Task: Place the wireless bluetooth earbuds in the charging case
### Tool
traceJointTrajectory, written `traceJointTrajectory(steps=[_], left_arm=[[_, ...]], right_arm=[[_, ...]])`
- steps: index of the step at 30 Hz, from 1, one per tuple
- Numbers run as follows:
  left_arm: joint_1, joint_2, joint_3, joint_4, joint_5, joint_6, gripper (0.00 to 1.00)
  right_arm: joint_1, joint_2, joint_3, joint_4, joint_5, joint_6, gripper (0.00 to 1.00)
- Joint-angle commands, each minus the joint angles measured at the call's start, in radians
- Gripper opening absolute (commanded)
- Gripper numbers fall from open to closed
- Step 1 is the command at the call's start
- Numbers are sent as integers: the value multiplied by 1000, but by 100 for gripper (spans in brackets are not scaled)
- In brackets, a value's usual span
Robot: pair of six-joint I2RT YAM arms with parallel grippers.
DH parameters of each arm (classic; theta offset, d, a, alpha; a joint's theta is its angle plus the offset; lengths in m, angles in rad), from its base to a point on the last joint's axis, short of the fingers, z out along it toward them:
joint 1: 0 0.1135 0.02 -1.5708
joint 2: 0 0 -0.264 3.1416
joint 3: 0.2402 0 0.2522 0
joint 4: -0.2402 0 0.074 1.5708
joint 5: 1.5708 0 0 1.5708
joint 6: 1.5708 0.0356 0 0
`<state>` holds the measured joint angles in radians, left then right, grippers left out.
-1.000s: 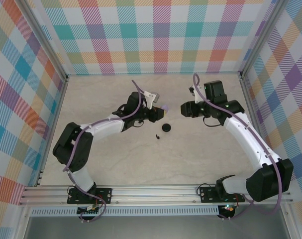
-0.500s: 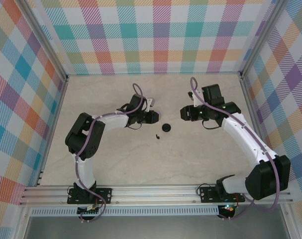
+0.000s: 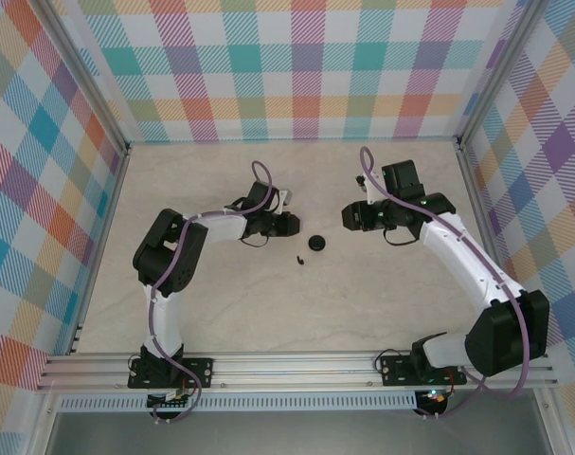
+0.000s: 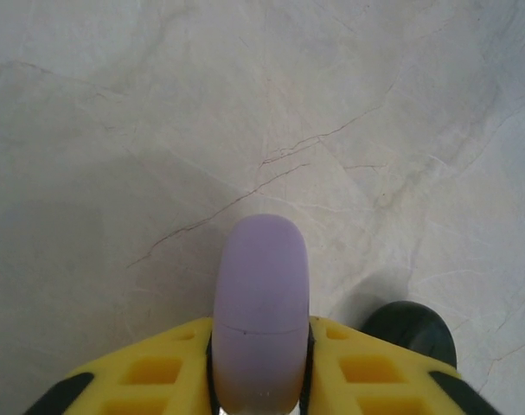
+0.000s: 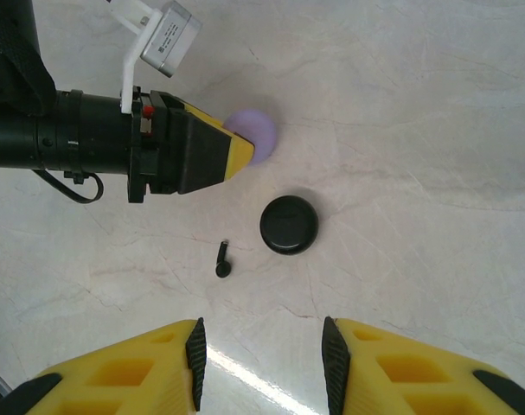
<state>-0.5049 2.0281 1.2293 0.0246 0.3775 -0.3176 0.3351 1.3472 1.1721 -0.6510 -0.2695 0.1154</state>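
Lilac case is pinched edgewise by the left gripper; loosened, it could be rolled toward the black earbud at six o'clock. Right gripper is spread.

the pale, marble-veined table carried a round black case near its middle, with one black earbud lying just beside it, not touching. whether the lilac case beyond them rested on it could not be told.

Pale veined tabletop, pastel plaid walls, lilac case, black case, black earbud
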Motion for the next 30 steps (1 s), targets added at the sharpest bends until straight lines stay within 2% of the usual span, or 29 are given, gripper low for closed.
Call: traceJointTrajectory(steps=[1,4,8,14,18,23,26,30], left_arm=[[12,8,21,-33,-22,20,38],[12,-14,9,-34,-52,42,52],[12,-54,-5,-49,-103,79,60],[12,-125,7,-111,-136,115,61],[11,-190,-1,-129,-158,84,58],[10,-229,57,-277,-150,-8,55],[-2,-281,-3,-230,-151,-80,46],[-12,-355,-70,-213,-200,-201,48]], right_arm=[[-1,13,-11,8,-20,-2,42],[-1,17,-14,6,-17,-3,42],[-1,27,-23,10,-20,-3,42],[-1,68,-38,17,-33,-7,44],[-1,110,-37,12,-44,1,45],[-1,166,-37,17,-57,19,45],[-1,210,-34,27,-82,32,46],[-1,287,-11,36,-110,47,46]])
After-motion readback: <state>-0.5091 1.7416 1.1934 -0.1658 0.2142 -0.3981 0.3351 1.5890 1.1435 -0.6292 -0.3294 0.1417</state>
